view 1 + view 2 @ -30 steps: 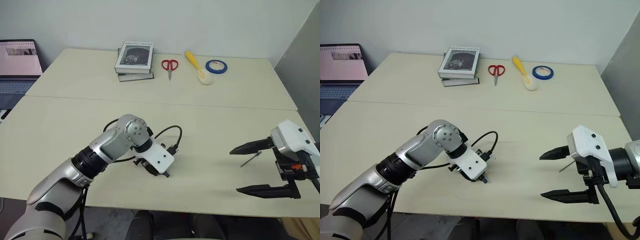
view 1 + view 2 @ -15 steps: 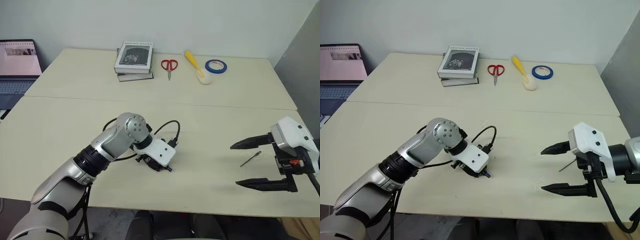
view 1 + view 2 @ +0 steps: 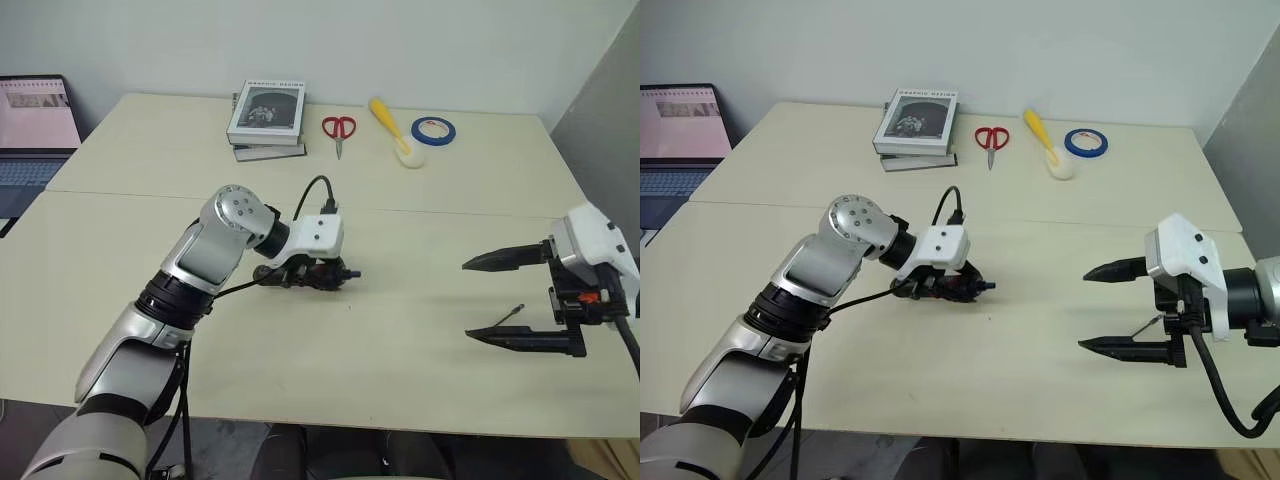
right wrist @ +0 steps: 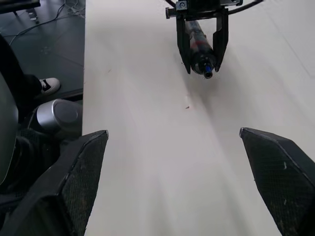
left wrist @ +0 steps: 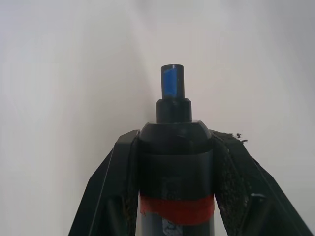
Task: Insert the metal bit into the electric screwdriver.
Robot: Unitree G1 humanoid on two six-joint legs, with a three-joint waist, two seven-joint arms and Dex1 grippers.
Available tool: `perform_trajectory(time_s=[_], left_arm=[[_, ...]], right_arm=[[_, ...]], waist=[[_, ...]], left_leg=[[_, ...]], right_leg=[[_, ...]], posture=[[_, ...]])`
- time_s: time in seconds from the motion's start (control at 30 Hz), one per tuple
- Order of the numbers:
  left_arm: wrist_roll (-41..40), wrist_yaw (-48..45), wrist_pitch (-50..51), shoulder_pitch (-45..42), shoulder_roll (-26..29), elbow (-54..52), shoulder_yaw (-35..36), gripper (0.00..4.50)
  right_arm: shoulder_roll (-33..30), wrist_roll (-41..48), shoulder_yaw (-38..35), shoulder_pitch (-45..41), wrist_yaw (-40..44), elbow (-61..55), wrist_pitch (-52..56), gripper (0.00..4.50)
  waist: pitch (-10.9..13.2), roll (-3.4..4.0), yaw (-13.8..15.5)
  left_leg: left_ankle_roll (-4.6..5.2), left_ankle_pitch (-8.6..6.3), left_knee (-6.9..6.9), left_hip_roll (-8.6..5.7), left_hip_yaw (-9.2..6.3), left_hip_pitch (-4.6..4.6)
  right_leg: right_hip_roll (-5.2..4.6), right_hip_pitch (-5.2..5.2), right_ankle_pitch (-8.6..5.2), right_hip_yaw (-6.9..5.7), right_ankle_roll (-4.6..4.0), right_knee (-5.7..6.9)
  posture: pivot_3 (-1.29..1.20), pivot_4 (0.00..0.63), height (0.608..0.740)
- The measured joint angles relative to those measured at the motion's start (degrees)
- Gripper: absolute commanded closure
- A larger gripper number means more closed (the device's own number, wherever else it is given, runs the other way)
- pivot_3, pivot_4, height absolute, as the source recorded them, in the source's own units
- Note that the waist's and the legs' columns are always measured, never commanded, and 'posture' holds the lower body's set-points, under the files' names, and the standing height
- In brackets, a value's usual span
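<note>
Head view, left gripper (image 3: pixel 335 274): my two black fingers are closed tight on the electric screwdriver (image 3: pixel 318 275), which I hold just above the cream table (image 3: pixel 400 360) near its middle, the tool lying roughly level with its tip toward my right arm.
Head view, right gripper (image 3: pixel 478 300): I hold it wide open and empty over the table's right side, one finger above the other, tips pointing toward my left arm.
Head view, metal bit (image 3: pixel 511 314): it lies flat on the table, a thin dark rod in the gap between my right fingers as seen from above; I cannot tell whether the lower finger touches it.
Head view, far edge of the table: a stack of books (image 3: pixel 266 120), red-handled scissors (image 3: pixel 339 129), a yellow-handled brush (image 3: pixel 393 131) and a blue tape roll (image 3: pixel 432 131) sit in a row; a laptop (image 3: pixel 36 128) stands off to the left.
Left wrist view, grip: my fingers (image 5: pixel 110 191) press both sides of the screwdriver's black barrel, the red band (image 5: pixel 177 208) low between them and the small blue tip (image 5: pixel 172 83) jutting past them.
Right wrist view, spread: my two fingertips (image 4: pixel 83 169) stand far apart with bare tabletop between.
Right wrist view, opposite side: my left gripper faces me, clamped on the screwdriver, blue tip forward.
</note>
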Motion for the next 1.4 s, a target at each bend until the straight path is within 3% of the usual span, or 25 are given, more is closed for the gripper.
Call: perform_trajectory(time_s=[0.33,0.7,0.87,1.4], left_arm=[[-7.4,12.9,9.2,-0.9,-9.1,0.2,8.0,2.83],[-11.0,34.0,8.4,-1.0,-20.5,4.6,18.1,2.83],[-12.6,40.7,5.2,4.5,-24.7,4.5,20.8,2.83],[-13.2,47.0,-5.8,18.0,-26.6,-2.7,21.6,2.83]], right_arm=[[2.1,5.3,-1.2,-3.8,-4.8,1.2,1.3,0.00],[6.7,3.3,-1.1,-4.9,-7.6,1.6,-2.5,0.00],[8.9,3.2,0.7,-5.9,-9.6,1.4,-3.5,0.00],[12.8,2.8,5.0,-9.3,-15.4,0.8,-3.9,0.00]], waist=[[0.0,0.00,0.0],[0.0,-0.01,0.0],[0.0,-0.01,0.0],[0.0,0.00,0.1]], left_leg=[[0.00,0.00,0.00,0.00,-0.04,0.01],[-0.01,0.01,0.01,-0.03,-0.04,0.02],[-0.02,0.01,-0.01,-0.03,-0.04,0.03],[-0.03,0.02,0.00,-0.06,-0.02,0.08]], right_leg=[[0.00,0.00,0.01,-0.03,-0.01,0.02],[-0.01,0.00,0.04,-0.01,-0.01,0.02],[-0.03,0.00,0.20,-0.02,-0.27,0.02],[-0.05,0.03,0.21,0.01,-0.26,0.01]], posture=[[0.00,0.150,0.740],[0.00,0.150,0.740],[0.00,0.150,0.740],[0.00,0.150,0.740]])
